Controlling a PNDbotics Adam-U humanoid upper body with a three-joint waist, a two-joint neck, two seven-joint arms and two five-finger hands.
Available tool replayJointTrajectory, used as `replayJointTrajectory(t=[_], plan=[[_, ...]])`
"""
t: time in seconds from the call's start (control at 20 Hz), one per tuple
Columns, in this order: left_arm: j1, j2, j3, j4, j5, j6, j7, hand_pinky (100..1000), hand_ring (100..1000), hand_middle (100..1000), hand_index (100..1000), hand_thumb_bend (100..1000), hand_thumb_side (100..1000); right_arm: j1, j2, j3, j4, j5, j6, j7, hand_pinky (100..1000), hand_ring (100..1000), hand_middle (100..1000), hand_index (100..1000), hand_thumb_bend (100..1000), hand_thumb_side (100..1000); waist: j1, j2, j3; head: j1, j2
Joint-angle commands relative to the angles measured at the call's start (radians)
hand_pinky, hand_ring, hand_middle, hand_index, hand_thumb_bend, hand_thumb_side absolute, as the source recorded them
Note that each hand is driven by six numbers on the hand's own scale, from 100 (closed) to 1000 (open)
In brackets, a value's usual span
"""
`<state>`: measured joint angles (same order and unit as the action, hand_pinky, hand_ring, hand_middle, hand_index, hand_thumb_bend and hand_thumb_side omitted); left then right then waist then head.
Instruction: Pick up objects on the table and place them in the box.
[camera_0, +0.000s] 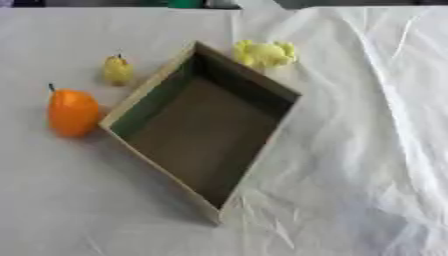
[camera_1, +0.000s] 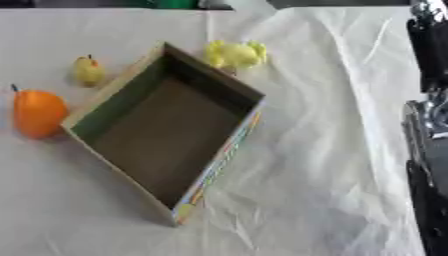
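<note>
only the right arm (camera_1: 427, 150) shows, black and silver, along the right edge.

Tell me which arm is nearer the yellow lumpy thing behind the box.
Right, seemingly. The right arm shows at the right eye view's right edge, well right of the yellow lumpy thing, not touching. The left arm is out of view.

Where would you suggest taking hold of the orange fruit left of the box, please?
Judging by its pose, grip the orange fruit across its rounded middle, from above or its open left side; the box wall crowds its right, and the thin stem looks too slight.
</note>
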<state>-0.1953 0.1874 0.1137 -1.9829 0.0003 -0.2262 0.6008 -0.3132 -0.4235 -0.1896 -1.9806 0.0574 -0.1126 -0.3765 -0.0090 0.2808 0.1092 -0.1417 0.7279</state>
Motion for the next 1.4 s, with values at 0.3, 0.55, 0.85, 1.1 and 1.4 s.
replayJointTrajectory(t=[0.3,0.55,0.85,1.1,1.4], plan=[[-0.010,0.012,-0.004,-0.017,0.001,0.004,-0.007,479,600,599,773,106,1000,-0.124,-0.162,0.072,-0.019,0.056,0.076,0.082,746,667,548,738,100,376,-0.006,-0.020,0.013,-0.006,-0.012],[-0.010,0.016,-0.010,-0.017,0.006,0.005,-0.014,480,600,599,773,105,1000,-0.252,-0.234,0.147,0.061,0.168,0.142,0.193,738,683,565,746,100,283,-0.006,-0.024,0.017,-0.008,-0.006],[-0.008,0.015,-0.019,-0.017,0.014,0.009,-0.025,480,600,599,773,105,1000,-0.406,-0.246,0.216,0.258,0.286,0.129,0.308,738,710,594,767,100,224,-0.007,-0.033,0.028,-0.015,-0.004],[-0.004,0.015,-0.026,-0.017,0.021,0.011,-0.034,480,600,599,773,104,1000,-0.518,-0.232,0.261,0.428,0.401,0.082,0.410,739,746,640,813,100,211,-0.008,-0.039,0.044,-0.026,-0.004],[-0.003,0.016,-0.031,-0.017,0.027,0.015,-0.041,480,601,600,773,105,1000,-0.618,-0.194,0.296,0.599,0.562,0.011,0.513,745,773,694,849,100,196,-0.012,-0.046,0.058,-0.039,0.003]])
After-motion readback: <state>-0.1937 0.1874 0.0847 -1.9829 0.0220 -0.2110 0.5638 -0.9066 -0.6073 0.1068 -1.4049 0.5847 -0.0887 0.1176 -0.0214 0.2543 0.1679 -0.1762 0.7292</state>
